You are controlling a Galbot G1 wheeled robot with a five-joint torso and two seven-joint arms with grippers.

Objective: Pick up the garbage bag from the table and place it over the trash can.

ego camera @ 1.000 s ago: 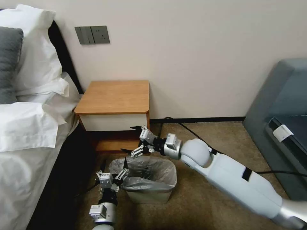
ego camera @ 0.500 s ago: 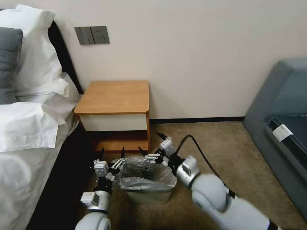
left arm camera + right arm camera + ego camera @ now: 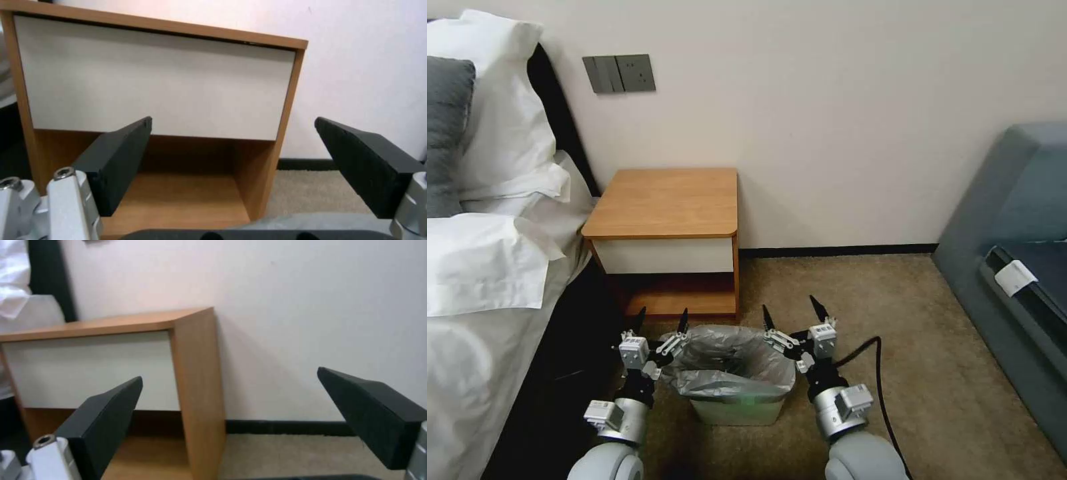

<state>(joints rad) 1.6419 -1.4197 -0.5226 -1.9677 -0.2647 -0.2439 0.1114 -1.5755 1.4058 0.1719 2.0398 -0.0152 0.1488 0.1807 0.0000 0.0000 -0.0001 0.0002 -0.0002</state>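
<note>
Head view: thin, limp, crinkly bag [image 3: 730, 363] lines the can [image 3: 735, 410]; both jaws apart beside it; grip the rim fold.

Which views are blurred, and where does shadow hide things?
Head view: sharp; deep shadow between the bed and the table, beside the left hand. Wrist views: close fingers soft; the right hand frames a slightly soft wall.

My head camera looks down from above; both wrist cameras look low and close at the table [image 3: 667, 200].
</note>
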